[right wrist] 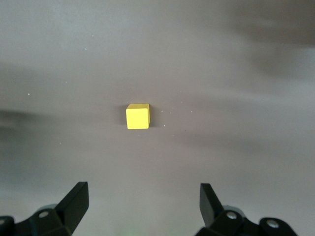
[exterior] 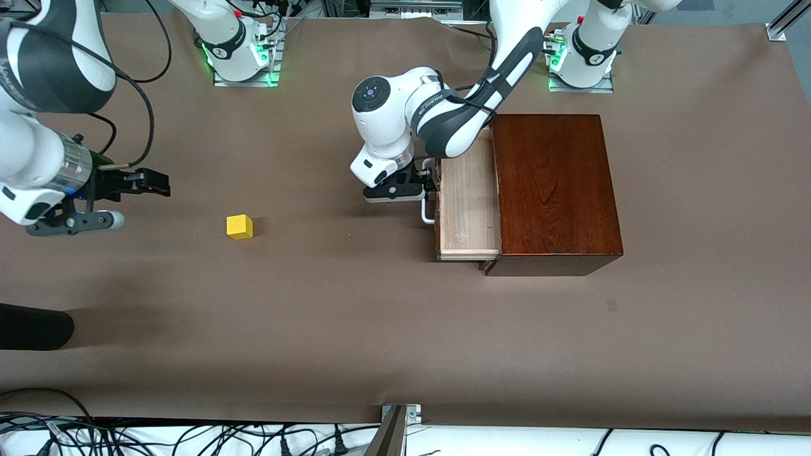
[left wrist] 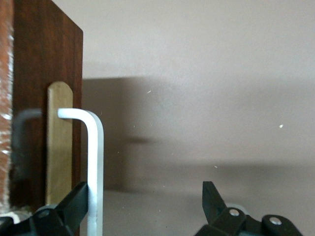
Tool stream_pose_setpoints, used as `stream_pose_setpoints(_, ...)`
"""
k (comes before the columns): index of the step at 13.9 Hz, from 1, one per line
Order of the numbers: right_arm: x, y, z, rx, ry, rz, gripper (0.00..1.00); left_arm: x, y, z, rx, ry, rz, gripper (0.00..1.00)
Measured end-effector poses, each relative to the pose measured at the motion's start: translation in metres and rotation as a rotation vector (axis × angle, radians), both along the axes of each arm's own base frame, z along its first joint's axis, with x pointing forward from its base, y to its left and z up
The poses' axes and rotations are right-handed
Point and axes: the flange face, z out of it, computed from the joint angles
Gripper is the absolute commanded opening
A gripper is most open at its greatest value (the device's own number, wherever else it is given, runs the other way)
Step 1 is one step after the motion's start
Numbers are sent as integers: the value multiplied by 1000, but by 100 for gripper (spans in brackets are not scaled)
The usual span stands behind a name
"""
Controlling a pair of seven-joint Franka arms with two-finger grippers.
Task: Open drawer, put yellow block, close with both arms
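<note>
The drawer (exterior: 467,206) stands partly pulled out of the reddish-brown box (exterior: 556,185), and its pale tray shows nothing inside. My left gripper (exterior: 428,182) is at the drawer's white handle (exterior: 427,214). Seen from the left wrist, that gripper (left wrist: 145,202) is open, with the handle bar (left wrist: 95,162) between the jaws and against one finger (left wrist: 74,204). The dark drawer front (left wrist: 44,73) lies beside it. The yellow block (exterior: 239,226) sits on the table toward the right arm's end. My right gripper (exterior: 163,185) hangs open above the table short of the block. In the right wrist view the block (right wrist: 137,116) lies ahead of that empty gripper (right wrist: 144,202).
Brown table cover (exterior: 355,329) spreads around the block and in front of the drawer. A dark rounded object (exterior: 31,326) juts in near the front camera at the right arm's end. Cables and a metal post (exterior: 393,430) line the table's near edge.
</note>
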Motion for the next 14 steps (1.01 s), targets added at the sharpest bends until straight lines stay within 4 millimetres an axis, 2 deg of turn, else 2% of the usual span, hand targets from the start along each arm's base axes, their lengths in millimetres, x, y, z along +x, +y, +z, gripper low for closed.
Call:
stream_pose_setpoints(2,0,7,-11,1,-3,14,100,1,-1,10,3,-2,5,100)
stream_pose_setpoints(4,-1,14,-35,2,-8,24,100,2,0,31,15,-3,14,100)
stream_pose_setpoints(6,-4,18,-59,5,-5,32,100,0,5,62,13,8,35,100)
stream_pose_setpoints(8,-7,21,-84,10,-13,34,100,-2,16,103,-4,31,24,100)
stream_pose_setpoints(9,-8,21,-96,14,-19,32,100,3,30,124,7,40,0,100)
stream_pose_setpoints(11,-10,22,-124,27,-28,21,100,20,70,167,28,49,-26,100)
stream_pose_setpoints(14,-8,23,-181,37,-48,8,100,53,148,218,61,80,-52,100)
